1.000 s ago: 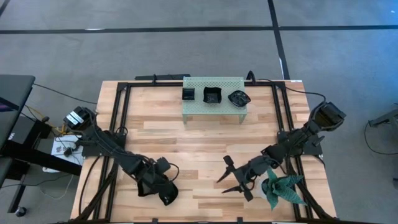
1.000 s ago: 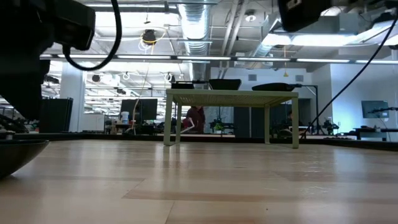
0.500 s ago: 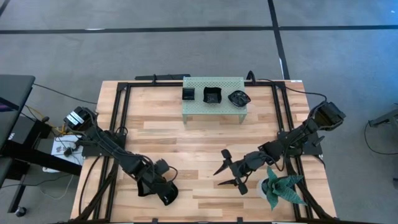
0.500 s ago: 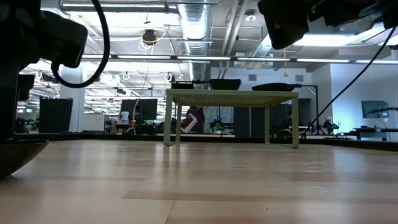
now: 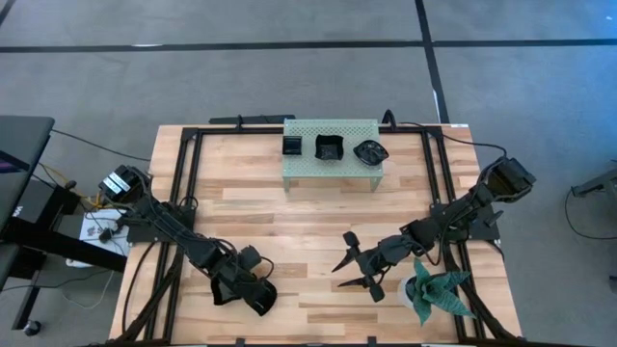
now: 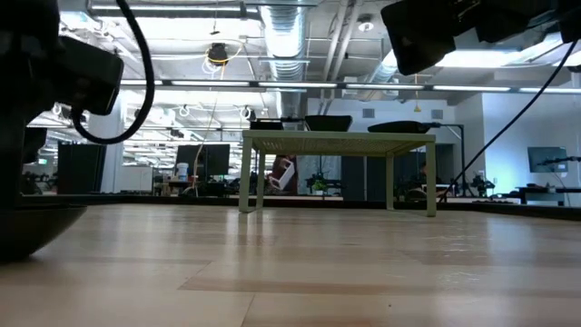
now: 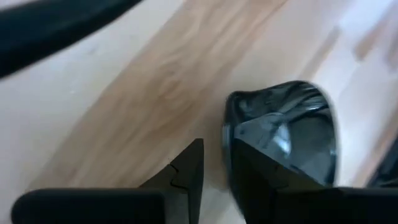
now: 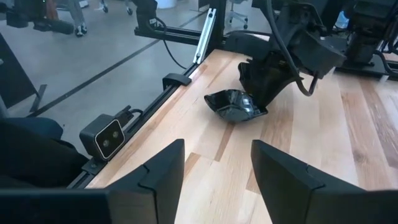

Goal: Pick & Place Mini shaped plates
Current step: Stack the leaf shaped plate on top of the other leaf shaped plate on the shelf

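My left gripper (image 5: 256, 295) is near the table's front left, part open around the rim of a glossy black mini plate (image 7: 286, 127). The right wrist view shows that plate (image 8: 233, 104) low over the wood under the left gripper (image 8: 264, 84). It fills the left edge of the low view (image 6: 32, 232). Whether it touches the table I cannot tell. My right gripper (image 5: 344, 269) hovers open over the front middle with nothing between its fingers. Three more mini plates (image 5: 330, 148) sit on a pale green perforated stand (image 5: 308, 169) at the back. My left gripper has the plate's rim (image 7: 228, 152) between its two fingers, one finger (image 7: 186, 174) outside the wall and the other (image 7: 261, 180) inside the hollow. The fingers slant steeply down from above. The plate sits hollow side up, slightly tilted, at the fingertips.
A green spiky plant in a white pot (image 5: 436, 290) stands at the front right, close beside my right arm. A black frame rail (image 5: 188, 173) runs along the table's sides. Bare wood lies between the stand and the two grippers.
My left gripper has sunk toward the table with its fingers part open around the plate's rim. My right arm has swung slightly toward the table's back.
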